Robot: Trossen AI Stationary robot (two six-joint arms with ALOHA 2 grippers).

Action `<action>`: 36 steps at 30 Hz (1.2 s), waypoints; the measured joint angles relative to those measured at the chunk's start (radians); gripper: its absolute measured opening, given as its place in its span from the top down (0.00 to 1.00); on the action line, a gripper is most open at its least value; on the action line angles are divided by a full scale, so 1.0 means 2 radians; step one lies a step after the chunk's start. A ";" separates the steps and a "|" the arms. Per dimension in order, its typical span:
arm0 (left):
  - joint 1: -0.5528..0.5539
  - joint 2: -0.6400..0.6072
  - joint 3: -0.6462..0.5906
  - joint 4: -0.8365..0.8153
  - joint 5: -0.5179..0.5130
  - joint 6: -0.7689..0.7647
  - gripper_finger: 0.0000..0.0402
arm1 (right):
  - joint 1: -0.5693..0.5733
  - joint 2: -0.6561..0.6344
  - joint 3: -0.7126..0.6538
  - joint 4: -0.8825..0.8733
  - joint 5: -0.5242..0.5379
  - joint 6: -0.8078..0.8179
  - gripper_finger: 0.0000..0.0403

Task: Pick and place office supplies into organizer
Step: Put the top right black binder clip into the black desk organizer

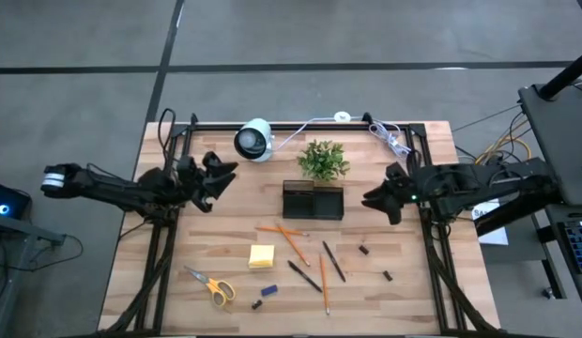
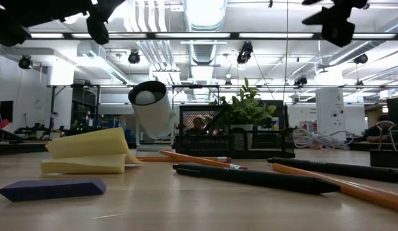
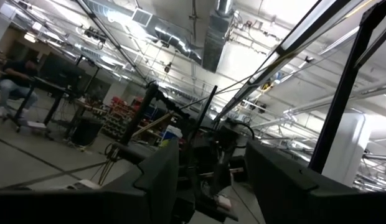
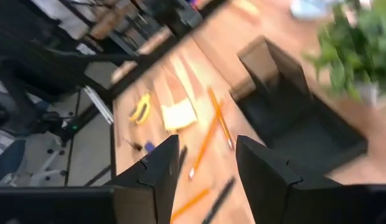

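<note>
Starting the first pick, we hold the right end effector (image 1: 369, 200) parted and empty beside the organizer (image 1: 313, 201). Pencils (image 1: 293, 244), sticky-note pad (image 1: 262, 255) and scissors (image 1: 212, 286) lie loose on the counter (image 1: 413, 291); next we descend over one. The left end effector (image 1: 222, 174) waits, parted.

No words, numbers, brand names or signs can be read anywhere in these pictures (not on the table things, and not in the room behind either).
</note>
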 joint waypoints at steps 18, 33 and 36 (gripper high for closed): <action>0.000 0.012 0.000 0.002 -0.001 -0.001 0.57 | 0.015 0.111 0.004 -0.060 -0.146 0.161 0.67; 0.000 0.014 0.000 0.001 -0.002 -0.001 0.57 | 0.039 0.218 0.004 -0.093 -0.166 0.172 0.55; 0.000 0.014 0.000 0.001 -0.002 -0.001 0.57 | 0.039 0.237 0.004 -0.093 -0.166 0.175 0.55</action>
